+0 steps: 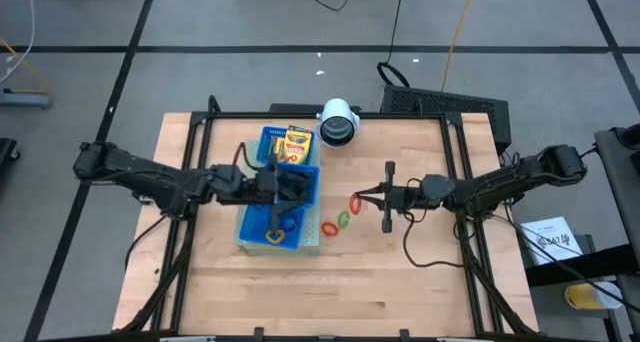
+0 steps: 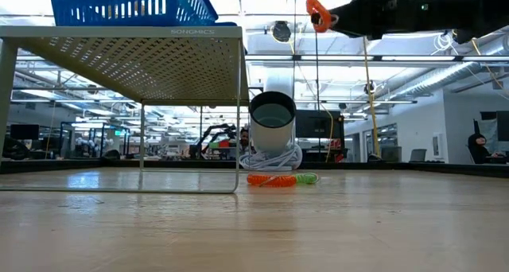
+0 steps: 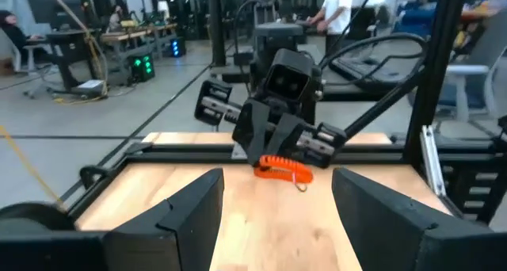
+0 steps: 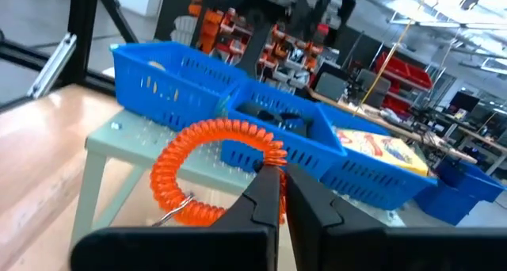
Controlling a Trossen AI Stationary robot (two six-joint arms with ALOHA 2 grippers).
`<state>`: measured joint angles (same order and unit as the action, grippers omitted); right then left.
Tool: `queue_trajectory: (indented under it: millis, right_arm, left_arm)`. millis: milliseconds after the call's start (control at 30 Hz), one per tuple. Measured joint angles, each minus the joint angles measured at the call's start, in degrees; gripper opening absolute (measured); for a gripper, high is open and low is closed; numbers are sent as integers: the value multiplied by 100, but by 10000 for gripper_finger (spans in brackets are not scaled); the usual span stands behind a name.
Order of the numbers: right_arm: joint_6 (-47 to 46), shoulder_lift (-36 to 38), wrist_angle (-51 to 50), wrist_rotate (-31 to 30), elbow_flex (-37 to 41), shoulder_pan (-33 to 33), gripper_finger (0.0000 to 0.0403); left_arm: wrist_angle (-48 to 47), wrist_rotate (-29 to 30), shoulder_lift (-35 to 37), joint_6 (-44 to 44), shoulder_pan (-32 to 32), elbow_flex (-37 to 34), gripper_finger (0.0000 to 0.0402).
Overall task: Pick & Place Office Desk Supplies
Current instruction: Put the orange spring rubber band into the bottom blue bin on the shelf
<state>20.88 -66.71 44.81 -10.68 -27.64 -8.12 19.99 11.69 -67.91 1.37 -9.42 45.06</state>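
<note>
Orange coil ring [image 4: 215,169], pinched in the clenched fingers of the right gripper [image 4: 281,193], hangs above the table's middle, with the blue tray [image 4: 261,140] straight ahead of it on a pale perforated stand [image 2: 171,53]. The tray's long axis runs across the line of approach. The left gripper [image 3: 277,200], fingers spread and empty, hovers over the tray facing the right arm. Two more rings [image 1: 336,223] lie on the wood beside the stand. "SONGMICS" is stamped on the stand's edge; the crayon box [image 1: 297,143] lettering reads "Crayola".
</note>
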Motion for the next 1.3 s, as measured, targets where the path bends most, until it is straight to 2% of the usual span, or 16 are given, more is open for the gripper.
queue_trajectory:
  millis: [233, 400, 700, 833, 1000, 1300]
  right_arm:
    - [110, 2, 412, 9, 0, -55, 1]
    - [104, -1, 894, 23, 0, -147, 1]
    - [625, -424, 1646, 22, -4, -437, 1]
    - [726, -549, 1904, 18, -4, -439, 1]
    - [729, -556, 1903, 24, -4, -444, 1]
    - [626, -560, 1987, 50, -4, -437, 1]
  left_arm:
    - [376, -1211, -707, -462, 358, 490, 246]
    - [126, -1675, -1214, -594, 462, 986, 246]
    - [110, -1734, -2302, -665, 458, 1743, 246]
    - [108, -1966, -2623, -797, 458, 2064, 246]
    - [112, -2031, -2857, -796, 464, 2270, 246]
    - [160, -1940, -2857, -729, 458, 2271, 246]
